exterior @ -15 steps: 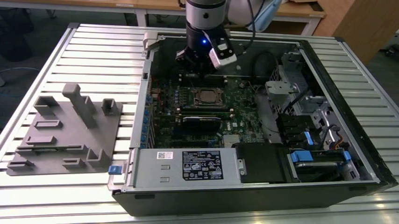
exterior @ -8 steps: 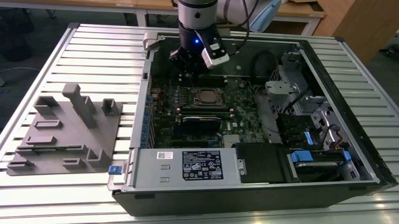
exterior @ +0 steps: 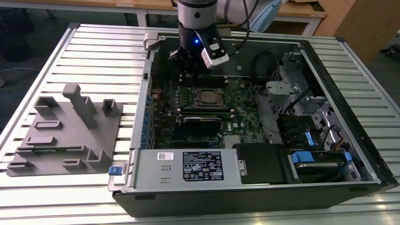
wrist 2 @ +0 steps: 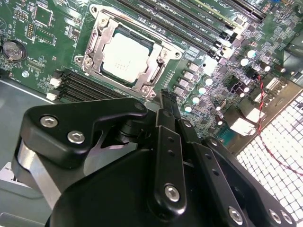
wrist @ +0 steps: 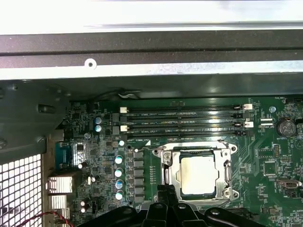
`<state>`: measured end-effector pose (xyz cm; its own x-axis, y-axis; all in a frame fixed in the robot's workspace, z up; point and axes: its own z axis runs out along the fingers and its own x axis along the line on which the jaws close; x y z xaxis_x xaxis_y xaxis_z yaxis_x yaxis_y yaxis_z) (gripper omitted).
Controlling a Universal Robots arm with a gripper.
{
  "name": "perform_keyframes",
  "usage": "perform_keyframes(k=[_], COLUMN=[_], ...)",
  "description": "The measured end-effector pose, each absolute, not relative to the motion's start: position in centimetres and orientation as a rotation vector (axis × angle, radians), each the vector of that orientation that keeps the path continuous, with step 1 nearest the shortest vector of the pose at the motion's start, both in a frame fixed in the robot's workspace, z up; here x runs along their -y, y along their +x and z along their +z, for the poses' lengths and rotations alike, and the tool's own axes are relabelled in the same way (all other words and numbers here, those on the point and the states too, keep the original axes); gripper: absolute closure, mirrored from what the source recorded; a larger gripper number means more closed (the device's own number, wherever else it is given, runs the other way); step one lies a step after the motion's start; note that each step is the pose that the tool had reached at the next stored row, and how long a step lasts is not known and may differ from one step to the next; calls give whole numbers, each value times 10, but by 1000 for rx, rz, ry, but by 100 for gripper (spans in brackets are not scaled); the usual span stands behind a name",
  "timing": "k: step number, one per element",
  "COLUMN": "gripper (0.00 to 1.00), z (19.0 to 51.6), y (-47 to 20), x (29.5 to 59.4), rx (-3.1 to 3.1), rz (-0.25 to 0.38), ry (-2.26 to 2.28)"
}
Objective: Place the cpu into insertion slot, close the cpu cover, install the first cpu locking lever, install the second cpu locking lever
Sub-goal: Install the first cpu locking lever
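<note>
Ribbed aluminium table (exterior: 93,47) spreads right across the exterior view, slats running side to side and catching a soft, even sheen. Past its far edge, light wooden desks (exterior: 93,5) stand on grey legs (exterior: 141,18). Over at the exterior view's right, there's a wooden panel (exterior: 359,26). Dark grey floor (exterior: 47,28) shows beneath the desks, and a black shape (exterior: 12,40), too dim to identify, sits at far left.

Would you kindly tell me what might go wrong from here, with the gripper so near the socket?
1. The gripper hangs close to the edge of the cpu cover; a slip might scrape the cpu.
2. The capacitors stand right beside it and might get knocked.
</note>
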<state>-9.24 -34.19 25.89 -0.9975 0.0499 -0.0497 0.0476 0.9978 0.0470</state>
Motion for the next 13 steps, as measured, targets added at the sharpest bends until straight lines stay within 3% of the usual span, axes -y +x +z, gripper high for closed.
perform_keyframes(k=[13], gripper=[89], z=[261], y=[-94], x=[342], rx=[-3089], rz=[71], ry=[76])
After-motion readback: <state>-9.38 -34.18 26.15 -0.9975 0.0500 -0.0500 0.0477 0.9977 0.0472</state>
